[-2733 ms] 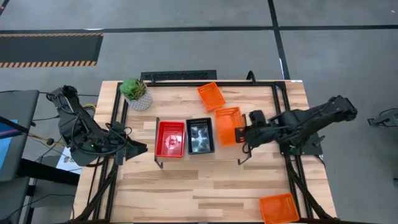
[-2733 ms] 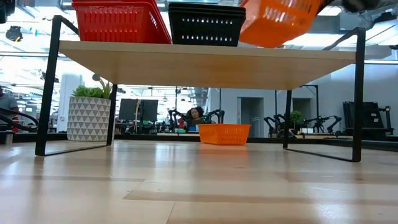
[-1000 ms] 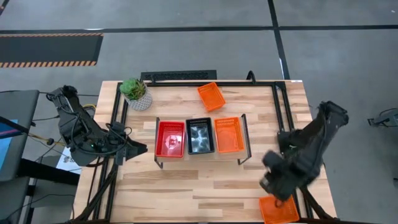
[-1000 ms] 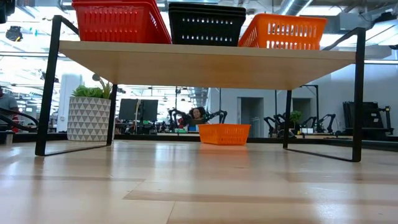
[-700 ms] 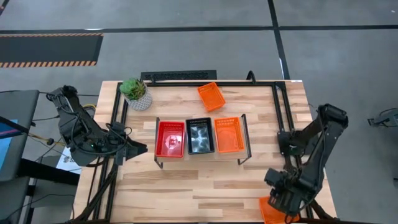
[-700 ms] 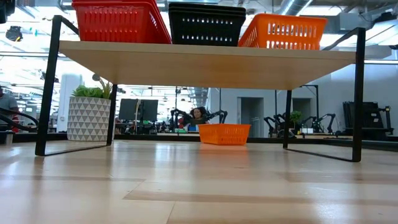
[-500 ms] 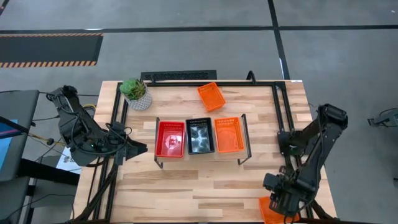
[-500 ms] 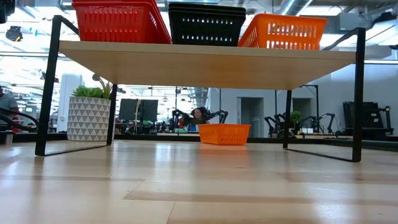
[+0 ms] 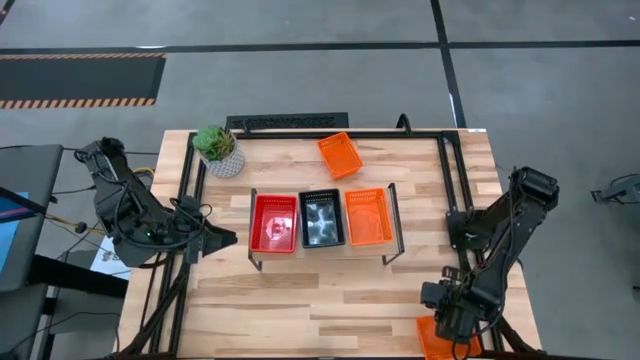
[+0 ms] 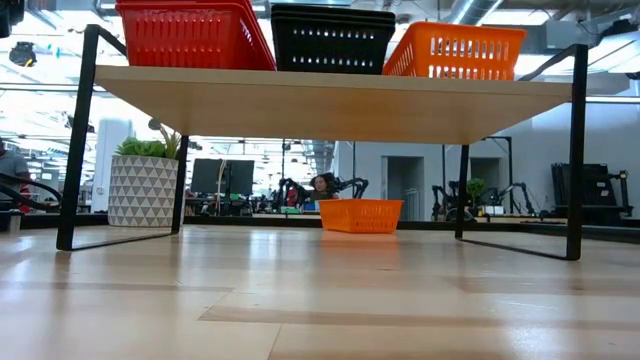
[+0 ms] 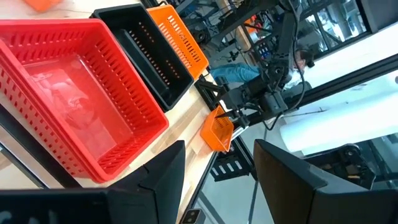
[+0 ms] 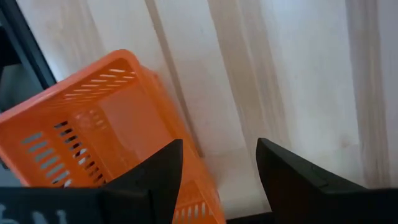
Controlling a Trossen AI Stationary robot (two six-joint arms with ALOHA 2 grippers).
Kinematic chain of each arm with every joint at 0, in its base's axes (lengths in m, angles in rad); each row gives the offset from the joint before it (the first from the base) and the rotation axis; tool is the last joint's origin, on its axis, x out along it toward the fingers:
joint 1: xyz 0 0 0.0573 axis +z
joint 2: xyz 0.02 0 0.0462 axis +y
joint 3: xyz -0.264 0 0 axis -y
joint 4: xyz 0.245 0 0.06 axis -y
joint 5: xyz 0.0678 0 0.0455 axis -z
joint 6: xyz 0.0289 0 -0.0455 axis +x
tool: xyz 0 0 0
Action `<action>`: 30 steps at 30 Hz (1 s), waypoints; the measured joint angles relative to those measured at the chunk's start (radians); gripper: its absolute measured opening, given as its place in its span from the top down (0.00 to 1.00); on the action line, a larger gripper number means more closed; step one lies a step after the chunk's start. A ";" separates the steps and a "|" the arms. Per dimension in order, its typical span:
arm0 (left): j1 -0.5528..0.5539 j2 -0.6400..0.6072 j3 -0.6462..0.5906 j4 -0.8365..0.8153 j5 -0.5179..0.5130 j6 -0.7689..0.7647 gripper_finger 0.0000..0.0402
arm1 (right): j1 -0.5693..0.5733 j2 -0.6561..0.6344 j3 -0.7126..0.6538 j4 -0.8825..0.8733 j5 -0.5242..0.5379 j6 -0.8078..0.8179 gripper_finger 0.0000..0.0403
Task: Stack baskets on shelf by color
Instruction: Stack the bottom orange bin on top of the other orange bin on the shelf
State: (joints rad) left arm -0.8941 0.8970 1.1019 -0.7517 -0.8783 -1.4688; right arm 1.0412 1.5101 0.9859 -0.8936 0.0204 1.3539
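Note:
On the shelf (image 9: 392, 222) a stack of red baskets, a stack of black baskets and a single orange basket stand side by side. One orange basket (image 9: 339, 155) lies on the table behind the shelf. Another orange basket (image 12: 93, 143) lies at the table's near right corner. My right gripper (image 9: 455, 325) is over it, open and pointing down, with one finger (image 12: 152, 177) above the basket's inside and the other (image 12: 298, 183) above bare table beside its wall. My left gripper (image 11: 217, 186) waits open at the table's left edge, facing the shelf.
A white pot with a green plant (image 9: 218, 150) stands at the far left corner. The black table frame (image 9: 445, 180) runs along the left and right sides. The table's near edge and right edge are close to the corner basket (image 9: 428, 340).
My right gripper has gone toward the table's near right corner and down, coming over the orange basket there, and its wrist has rolled. The orange basket it held at the shelf's right end now stands on the shelf; all the other baskets have stayed where they were.

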 joint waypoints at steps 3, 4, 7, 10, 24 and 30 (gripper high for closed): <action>0.000 0.001 0.000 0.000 -0.009 -0.009 0.56 | 0.000 0.000 0.000 0.007 0.000 -0.040 0.44; 0.000 0.003 0.000 0.000 -0.014 -0.011 0.56 | 0.000 0.000 0.000 0.009 0.000 -0.054 0.44; 0.000 0.008 0.000 0.000 -0.024 -0.016 0.56 | 0.000 0.000 0.000 0.013 -0.017 -0.090 0.44; 0.000 0.012 0.000 -0.001 -0.026 -0.017 0.56 | 0.007 0.000 0.000 0.013 -0.026 -0.121 0.44; 0.000 0.039 0.000 -0.002 -0.037 -0.019 0.56 | 0.057 0.075 0.000 0.020 -0.093 -0.147 0.44; 0.000 0.039 0.000 -0.002 -0.050 -0.023 0.56 | 0.056 0.149 0.000 0.028 -0.153 -0.151 0.60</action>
State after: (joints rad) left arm -0.8940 0.9363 1.1019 -0.7532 -0.9283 -1.4915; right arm 1.0974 1.6595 0.9863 -0.8657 -0.1328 1.2033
